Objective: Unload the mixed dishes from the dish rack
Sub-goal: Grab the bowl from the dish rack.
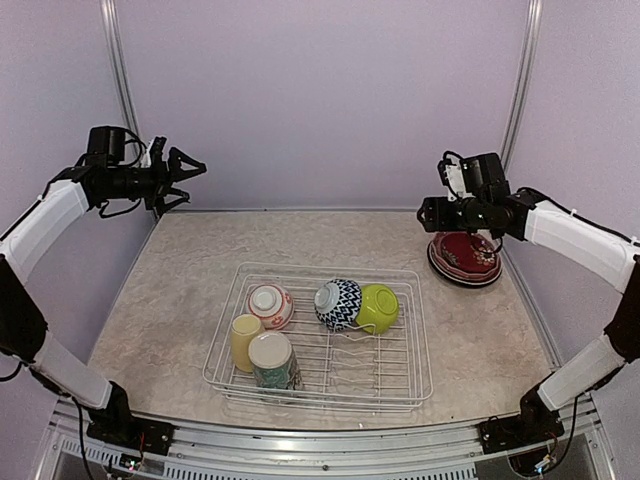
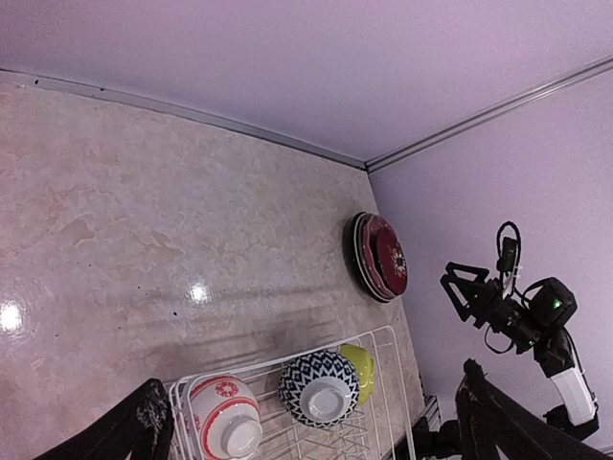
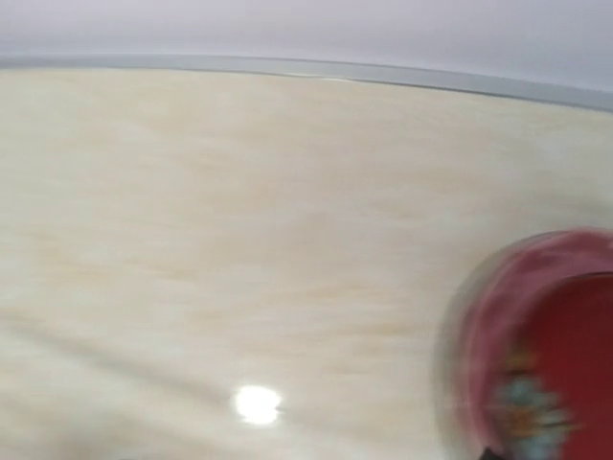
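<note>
The dish rack [image 1: 412, 350] stands mid-table. It holds a red-patterned bowl [image 1: 269, 305], a black-and-white bowl [image 1: 338, 303] and a lime-green bowl [image 1: 378, 307], all upturned or tipped. A pale yellow mug [image 1: 244, 340] and a floral cup [image 1: 274, 362] lie at its front left. A stack of plates [image 1: 465, 260], maroon on top, rests on the table at the back right. My left gripper [image 1: 195, 183] is open and empty, raised high at the back left. My right gripper [image 1: 424, 213] hovers just left of the plate stack, empty, with its fingers spread in the left wrist view [image 2: 450, 292].
Purple walls close the back and both sides. The left wrist view shows the rack's far edge [image 2: 287, 356], the bowls and the plate stack [image 2: 378, 257]. The right wrist view is blurred and shows table and the maroon plate [image 3: 546, 355].
</note>
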Controlling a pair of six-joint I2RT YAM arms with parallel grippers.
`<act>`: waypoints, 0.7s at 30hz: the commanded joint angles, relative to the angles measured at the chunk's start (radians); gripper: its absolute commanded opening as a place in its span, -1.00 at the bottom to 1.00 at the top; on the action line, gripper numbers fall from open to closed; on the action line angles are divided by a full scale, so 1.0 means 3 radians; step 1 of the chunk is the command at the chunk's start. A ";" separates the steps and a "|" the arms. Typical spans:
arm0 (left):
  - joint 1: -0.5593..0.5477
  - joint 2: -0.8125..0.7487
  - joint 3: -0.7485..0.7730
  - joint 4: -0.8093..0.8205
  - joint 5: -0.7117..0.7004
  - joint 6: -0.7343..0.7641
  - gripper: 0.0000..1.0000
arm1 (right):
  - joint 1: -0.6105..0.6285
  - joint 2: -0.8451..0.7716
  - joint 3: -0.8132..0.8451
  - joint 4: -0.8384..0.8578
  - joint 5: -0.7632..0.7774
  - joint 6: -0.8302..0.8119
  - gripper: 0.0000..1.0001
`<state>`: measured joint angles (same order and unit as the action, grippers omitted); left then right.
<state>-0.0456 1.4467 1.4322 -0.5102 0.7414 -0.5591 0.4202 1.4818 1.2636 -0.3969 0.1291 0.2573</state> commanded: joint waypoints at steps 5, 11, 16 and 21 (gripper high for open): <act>-0.0085 0.0043 0.0132 -0.0084 -0.0013 0.0089 0.98 | 0.0549 -0.0422 -0.0681 0.0763 -0.0969 0.1106 0.50; -0.0213 0.0044 0.0168 -0.0181 -0.0168 0.0191 0.98 | 0.1006 -0.0505 -0.1162 0.1506 -0.1035 0.1699 0.50; -0.0237 0.0076 0.0190 -0.0199 -0.0137 0.0185 0.98 | 0.1314 -0.0397 -0.1438 0.1900 -0.1005 0.1929 0.60; -0.0237 0.0071 0.0186 -0.0201 -0.0141 0.0181 0.98 | 0.1506 -0.0315 -0.1501 0.1954 -0.0794 0.1991 0.71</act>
<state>-0.1139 1.4582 1.4631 -0.5556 0.7082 -0.5247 0.8383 1.3659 0.8368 0.1055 -0.1535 0.8043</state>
